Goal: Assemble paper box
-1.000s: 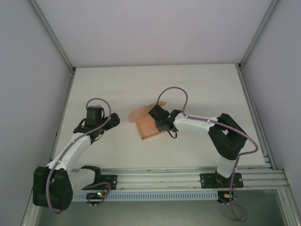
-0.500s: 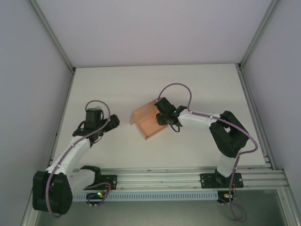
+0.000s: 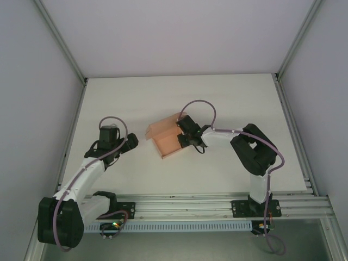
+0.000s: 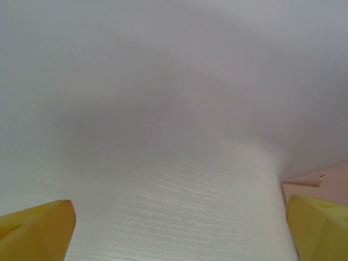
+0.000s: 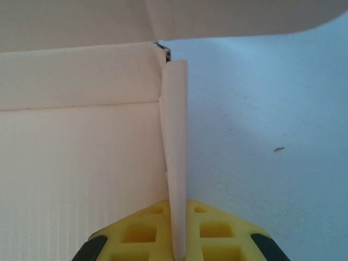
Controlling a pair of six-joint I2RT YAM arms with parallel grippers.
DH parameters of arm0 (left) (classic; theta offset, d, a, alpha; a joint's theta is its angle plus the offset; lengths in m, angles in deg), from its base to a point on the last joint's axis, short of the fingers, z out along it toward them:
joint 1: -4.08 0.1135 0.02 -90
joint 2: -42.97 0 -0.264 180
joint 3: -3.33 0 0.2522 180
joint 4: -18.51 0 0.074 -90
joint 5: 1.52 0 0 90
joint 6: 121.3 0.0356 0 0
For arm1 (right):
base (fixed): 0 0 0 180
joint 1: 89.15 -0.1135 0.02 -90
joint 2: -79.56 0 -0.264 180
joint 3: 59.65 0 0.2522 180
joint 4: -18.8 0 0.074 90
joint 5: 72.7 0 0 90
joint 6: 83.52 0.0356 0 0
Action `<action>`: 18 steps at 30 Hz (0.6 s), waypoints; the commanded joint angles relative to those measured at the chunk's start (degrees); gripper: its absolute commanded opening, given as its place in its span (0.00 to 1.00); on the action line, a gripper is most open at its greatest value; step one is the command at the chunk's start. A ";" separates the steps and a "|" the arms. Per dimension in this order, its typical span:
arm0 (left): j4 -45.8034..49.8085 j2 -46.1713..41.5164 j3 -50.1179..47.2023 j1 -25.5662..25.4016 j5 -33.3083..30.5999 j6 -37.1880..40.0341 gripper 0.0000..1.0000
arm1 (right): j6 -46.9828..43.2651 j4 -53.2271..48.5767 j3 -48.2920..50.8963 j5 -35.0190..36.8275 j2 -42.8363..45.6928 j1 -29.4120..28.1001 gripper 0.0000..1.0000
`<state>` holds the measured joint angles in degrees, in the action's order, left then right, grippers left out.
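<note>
The paper box (image 3: 165, 139) sits near the middle of the white surface (image 3: 228, 98). It is a half-formed salmon-pink tray, with its floor lying flat and some walls already raised. In the overhead view the right arm (image 3: 228, 136) reaches in from the lower right and meets the box at its right-hand edge.

The right wrist view shows the right jaws closed on the box's side wall (image 5: 175, 136). The thin card stands edge-on, pinched between the yellow fingers (image 5: 136, 234). To the left of that wall lies the box floor (image 5: 70, 174), with the back wall (image 5: 76, 76) upright beyond it. A loose flap (image 5: 244, 13) hangs over the top of the frame. The pinch seems meant to do two jobs: hold this wall vertical on its crease, and anchor the light box so it cannot slide while other panels are worked.

The left arm (image 3: 87, 168) lies at the left of the overhead view, its tip near the box but apart from it. The left jaws are spread wide and hold nothing. Its yellow fingertips (image 4: 35, 228) sit in the bottom corners of the wrist view with bare surface between them. A pink corner of the box shows at the right edge there.

That open stance probably readies this arm for the box's free side. The flap is not yet tucked, so assembly looks roughly midway. The card is thin, and a hard pull could crease it.
</note>
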<state>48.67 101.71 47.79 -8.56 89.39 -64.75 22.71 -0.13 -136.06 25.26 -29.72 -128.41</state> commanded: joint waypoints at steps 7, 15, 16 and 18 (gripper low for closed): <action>-11.12 1.77 -2.54 0.87 9.20 0.24 1.00 | 10.53 26.57 13.45 -15.74 17.87 5.24 0.00; -41.88 6.68 -2.83 -2.12 32.82 -0.81 1.00 | 11.99 26.98 11.01 -28.07 24.54 4.87 0.00; -42.72 7.26 -2.05 -3.13 32.58 -0.27 1.00 | 12.51 27.74 11.04 -29.15 24.64 4.65 0.00; -44.98 8.90 -0.58 -4.87 33.22 1.03 1.00 | 12.22 28.43 10.70 -31.13 24.20 3.84 0.00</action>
<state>14.16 109.27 44.30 -11.67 116.12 -65.17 33.36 25.93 -125.02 0.96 -5.26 -123.61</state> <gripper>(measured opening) 0.999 0.064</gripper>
